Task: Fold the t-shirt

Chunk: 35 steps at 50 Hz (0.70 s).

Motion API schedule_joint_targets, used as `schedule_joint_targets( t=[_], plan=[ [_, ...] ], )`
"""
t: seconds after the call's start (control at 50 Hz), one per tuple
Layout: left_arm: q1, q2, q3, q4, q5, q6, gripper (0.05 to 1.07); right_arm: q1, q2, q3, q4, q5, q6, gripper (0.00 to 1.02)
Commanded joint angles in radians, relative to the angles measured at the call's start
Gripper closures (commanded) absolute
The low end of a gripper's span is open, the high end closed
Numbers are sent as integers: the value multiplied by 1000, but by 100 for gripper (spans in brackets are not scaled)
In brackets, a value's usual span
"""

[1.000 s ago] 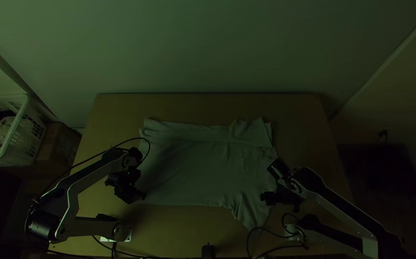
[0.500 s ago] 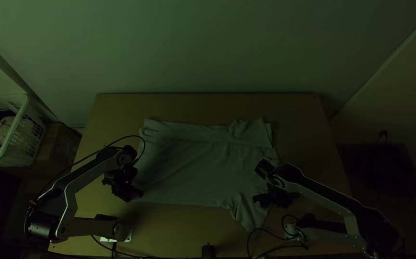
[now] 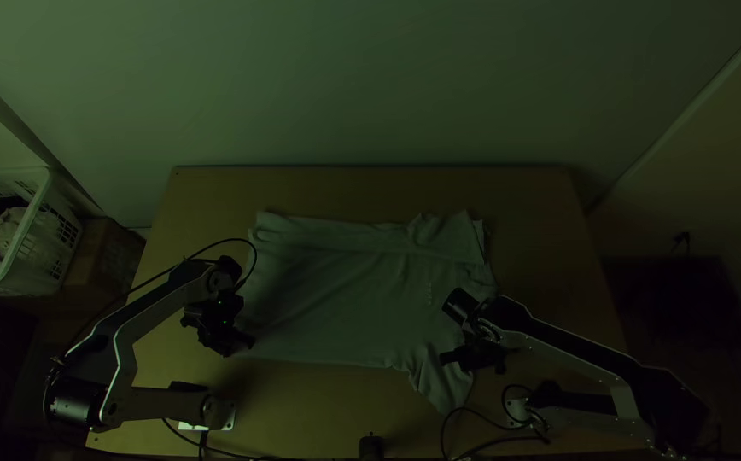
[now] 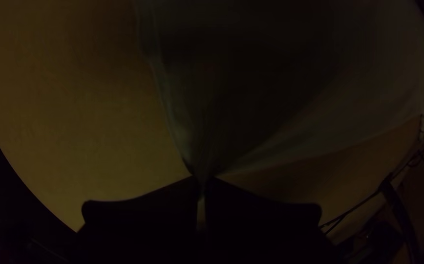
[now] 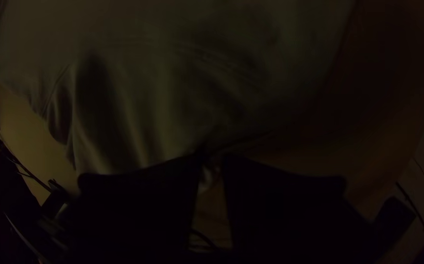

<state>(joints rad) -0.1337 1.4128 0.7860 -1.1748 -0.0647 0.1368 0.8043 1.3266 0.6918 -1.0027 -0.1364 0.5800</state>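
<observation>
The pale t-shirt (image 3: 345, 290) lies across the middle of the table, its far edge folded over in a long strip and a sleeve sticking out toward the near side. My left gripper (image 3: 238, 346) is at the shirt's near left corner; in the left wrist view the left gripper (image 4: 202, 183) is shut on a corner, with cloth (image 4: 187, 107) fanning out from its tips. My right gripper (image 3: 460, 358) is over the sleeve at the near right; in the right wrist view the right gripper (image 5: 212, 168) pinches gathered cloth (image 5: 138, 98) between its fingertips.
A white laundry basket (image 3: 25, 248) with clothes stands left of the table, beside a brown box (image 3: 106, 260). Black cables (image 3: 490, 440) run along the table's near edge. Bare wood of the table (image 3: 362, 188) lies beyond the shirt.
My right gripper has moved left, and the sleeve near it has shifted slightly. My left gripper has moved a little to the left, with the shirt's near left corner.
</observation>
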Motion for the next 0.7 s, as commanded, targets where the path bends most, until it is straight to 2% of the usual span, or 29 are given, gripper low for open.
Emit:
schedule_joint_targets(
  t=[0.0,0.14,0.38,0.68],
  plan=[
    [16,0,36,1,-11,21,105,-5,-41,-2,24,27,24,99],
    [29,0,88,10,17,9,105,-56,-104,31,-33,35,6,99],
    [45,6,180,14,37,-2,105,-175,-162,77,-109,61,-65,99],
    [48,40,325,14,46,-36,105,-255,-152,176,-123,93,-108,99]
  ],
)
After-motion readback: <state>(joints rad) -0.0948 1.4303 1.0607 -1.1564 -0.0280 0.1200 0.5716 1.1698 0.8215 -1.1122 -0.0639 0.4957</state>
